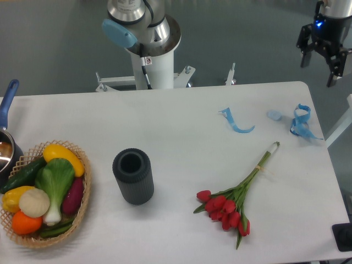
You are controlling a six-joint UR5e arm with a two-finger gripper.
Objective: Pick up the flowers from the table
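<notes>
The flowers (234, 201), a bunch of red tulips with tied green stems, lie on the white table (181, 126) at the front right, blooms toward the front and stem ends pointing to the back right. My gripper (322, 69) hangs high at the back right, beyond the table's far corner and well away from the flowers. Its two dark fingers (306, 55) are spread apart with nothing between them.
A dark ribbed cylinder vase (133, 176) stands in the middle. A wicker basket of vegetables (44, 195) and a pot with a blue handle (8, 118) sit at the left. Blue ribbon scraps (236, 122) (300, 122) lie at the back right. The arm's base (148, 52) stands behind.
</notes>
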